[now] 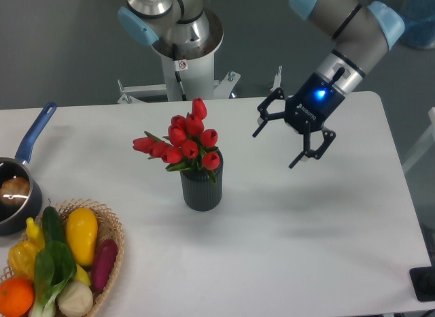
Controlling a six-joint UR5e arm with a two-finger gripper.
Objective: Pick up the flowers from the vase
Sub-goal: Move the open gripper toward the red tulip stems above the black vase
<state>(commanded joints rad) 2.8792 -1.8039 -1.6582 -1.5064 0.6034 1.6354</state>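
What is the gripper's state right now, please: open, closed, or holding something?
Gripper: open and empty, in the air to the right of the flowers, not touching them.

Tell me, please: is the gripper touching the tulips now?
Apart. The fixed camera shows the open gripper to the right of the red tulips, with bare white table visible between them.
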